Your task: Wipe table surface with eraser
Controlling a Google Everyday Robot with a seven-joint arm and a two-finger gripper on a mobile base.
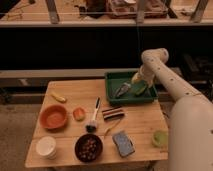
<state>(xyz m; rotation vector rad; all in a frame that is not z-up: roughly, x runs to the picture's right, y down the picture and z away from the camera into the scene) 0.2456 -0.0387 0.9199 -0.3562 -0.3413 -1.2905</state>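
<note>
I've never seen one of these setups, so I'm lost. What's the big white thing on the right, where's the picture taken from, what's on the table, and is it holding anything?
The big white shape is a robot with one arm. Its gripper, the grasping end, hangs over the green tray at the table's far right corner. Its fingers are open and seem to hold nothing. There is one camera, looking down at the table from above; where it is mounted isn't known. On the wood lie an orange bowl, a dark bowl of brown bits, a white cup, a brush, a blue-grey pad, a green cup and the striped eraser, untouched mid-table.
</note>
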